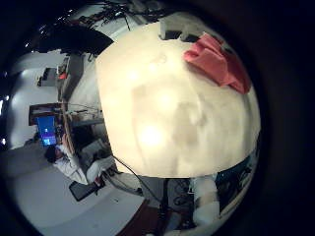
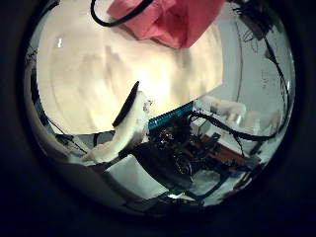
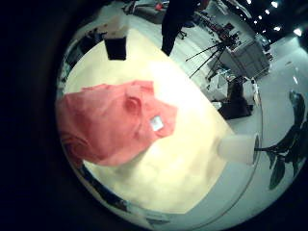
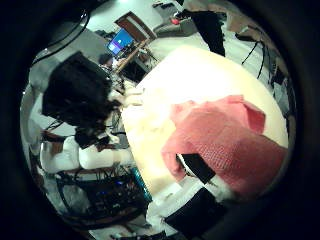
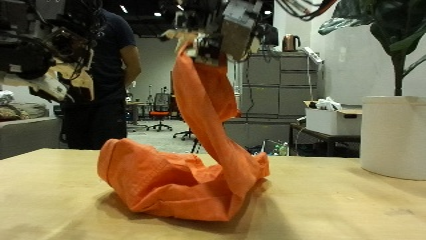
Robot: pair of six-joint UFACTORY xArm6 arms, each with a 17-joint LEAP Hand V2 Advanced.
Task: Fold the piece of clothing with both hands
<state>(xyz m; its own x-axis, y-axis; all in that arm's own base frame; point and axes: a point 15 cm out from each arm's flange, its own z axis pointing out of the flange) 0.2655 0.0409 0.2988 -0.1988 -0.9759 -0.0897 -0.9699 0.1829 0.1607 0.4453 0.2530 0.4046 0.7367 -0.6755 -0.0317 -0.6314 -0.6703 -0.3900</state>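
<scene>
An orange garment (image 5: 173, 185) lies bunched on the wooden table (image 5: 346, 210). One strip of it rises straight up to my right hand (image 5: 220, 28), which is shut on its top end high above the table. My left hand (image 5: 47, 50) hangs in the air to the side, away from the garment, open and holding nothing. The garment also shows in the right little finger side palm view (image 3: 111, 120) and, close by, in the right thumb side palm view (image 4: 235, 140). It lies farther off in the left little finger side palm view (image 1: 219, 61) and shows in the left thumb side palm view (image 2: 168, 20).
A large white plant pot (image 5: 393, 135) stands on the table near its edge on the right hand's side; it also shows in the right little finger side palm view (image 3: 236, 149). Bare tabletop lies around the garment.
</scene>
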